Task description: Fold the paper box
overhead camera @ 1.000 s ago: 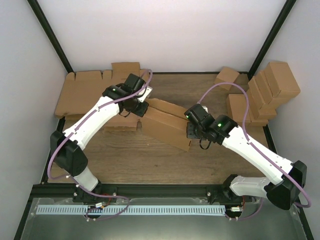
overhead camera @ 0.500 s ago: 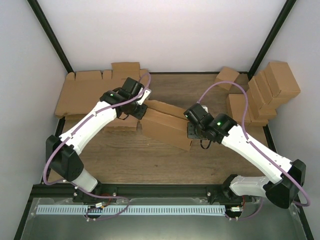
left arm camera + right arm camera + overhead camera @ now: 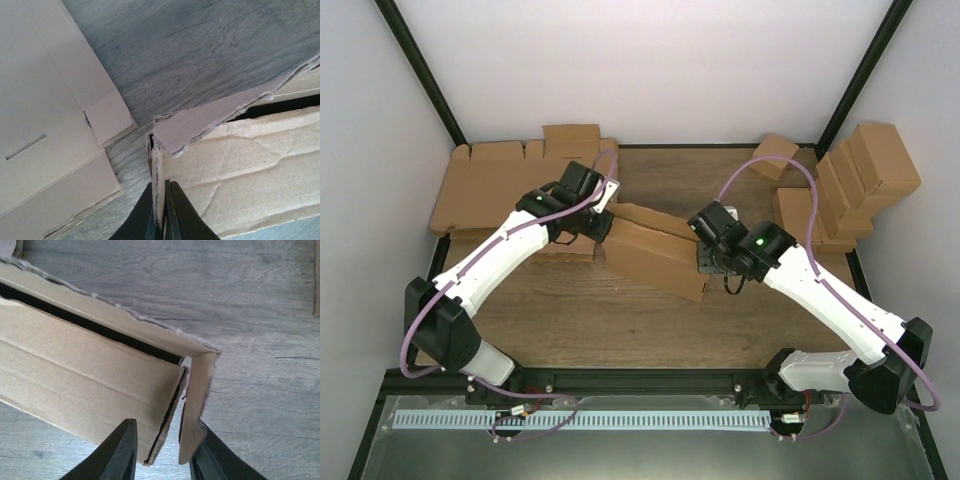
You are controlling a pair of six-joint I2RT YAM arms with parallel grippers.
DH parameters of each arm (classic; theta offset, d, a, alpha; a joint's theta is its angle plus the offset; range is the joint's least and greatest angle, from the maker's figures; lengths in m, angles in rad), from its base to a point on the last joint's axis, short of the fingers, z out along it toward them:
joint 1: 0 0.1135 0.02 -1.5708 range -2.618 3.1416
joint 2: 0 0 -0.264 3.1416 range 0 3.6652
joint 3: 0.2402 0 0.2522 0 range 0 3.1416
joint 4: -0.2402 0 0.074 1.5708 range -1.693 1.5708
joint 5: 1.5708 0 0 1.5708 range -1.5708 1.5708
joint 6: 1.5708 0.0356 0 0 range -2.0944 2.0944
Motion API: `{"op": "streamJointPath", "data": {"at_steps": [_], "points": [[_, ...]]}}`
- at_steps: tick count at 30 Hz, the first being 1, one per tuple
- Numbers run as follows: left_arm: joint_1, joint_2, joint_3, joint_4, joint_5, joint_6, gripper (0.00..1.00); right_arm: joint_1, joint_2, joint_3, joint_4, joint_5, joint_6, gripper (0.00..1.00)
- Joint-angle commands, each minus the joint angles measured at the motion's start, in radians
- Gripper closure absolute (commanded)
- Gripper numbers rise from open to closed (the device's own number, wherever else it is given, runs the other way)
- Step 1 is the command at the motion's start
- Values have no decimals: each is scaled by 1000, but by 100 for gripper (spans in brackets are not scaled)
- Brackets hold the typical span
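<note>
The paper box, a shallow brown cardboard mailer with its lid partly down, lies slanted at the middle of the table. My left gripper is at its left end, and the left wrist view shows that gripper shut on the upright end wall of the box. My right gripper is at the box's right end. In the right wrist view its jaws stand apart around the box end wall and the lid's hanging side tab, which rests against the right finger.
A pile of flat cardboard blanks lies at the back left, close beside the left arm, and shows in the left wrist view. Ready-made brown boxes crowd the back right, with one small box near the rear edge.
My right gripper's jaws have spread wider around the box's right end. The left arm has shifted slightly to the left and front, still gripping the box's end wall.
</note>
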Motion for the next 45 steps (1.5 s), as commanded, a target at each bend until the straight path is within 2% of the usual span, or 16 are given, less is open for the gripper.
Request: {"op": "streamJointPath", "data": {"at_steps": [1,4,7,19,34,45], "points": [[-8,-3,-20,-13,23,-18,96,-3,11,76,-56,60,-19,72],[-8,-3,-16,-15,20,-19,96,-3,20,81,-64,56,-11,92],[-8,-3,-16,-16,20,-22,96,-3,18,79,-56,20,-5,99],[-8,-8,-28,-12,18,-31,96,-3,28,56,-37,-61,88,99],[-8,-36,-70,21,10,-45,96,-3,23,-47,-22,-80,196,99],[-14,-104,-196,96,8,-80,96,-2,0,-124,-44,-111,196,99]]}}
